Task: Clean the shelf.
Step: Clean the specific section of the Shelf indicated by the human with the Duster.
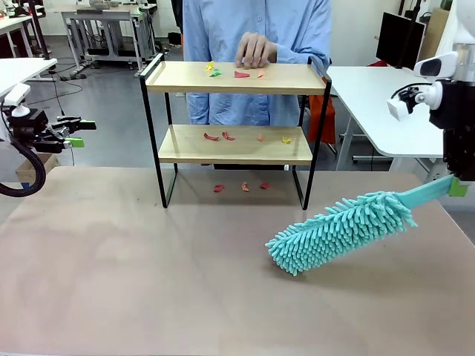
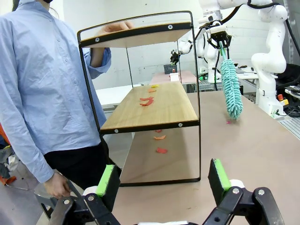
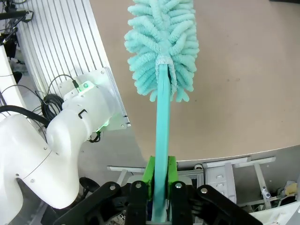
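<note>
The shelf (image 1: 178,77) stands at the far middle of the table, two wood boards in a black frame. Small red, orange, yellow and green scraps (image 1: 241,74) lie on its top board, with more on the lower board (image 1: 211,136) and on the table beneath (image 1: 244,187). A person's hand (image 1: 256,52) rests on the top board. My right gripper (image 1: 456,187) is shut on the handle of a teal fluffy duster (image 1: 341,230), whose head hangs low over the table, right of the shelf. The duster (image 3: 161,51) runs straight out between the right gripper's green pads (image 3: 149,180). My left gripper (image 1: 76,132) is open at the far left, and in the left wrist view (image 2: 164,180) it faces the shelf (image 2: 173,108) end-on.
A person in a blue shirt (image 1: 223,30) stands right behind the shelf. White tables stand at the right (image 1: 378,104) and far left (image 1: 22,68), and a dark monitor (image 1: 399,38) at the back right. The brown tabletop (image 1: 148,267) in front of the shelf is bare.
</note>
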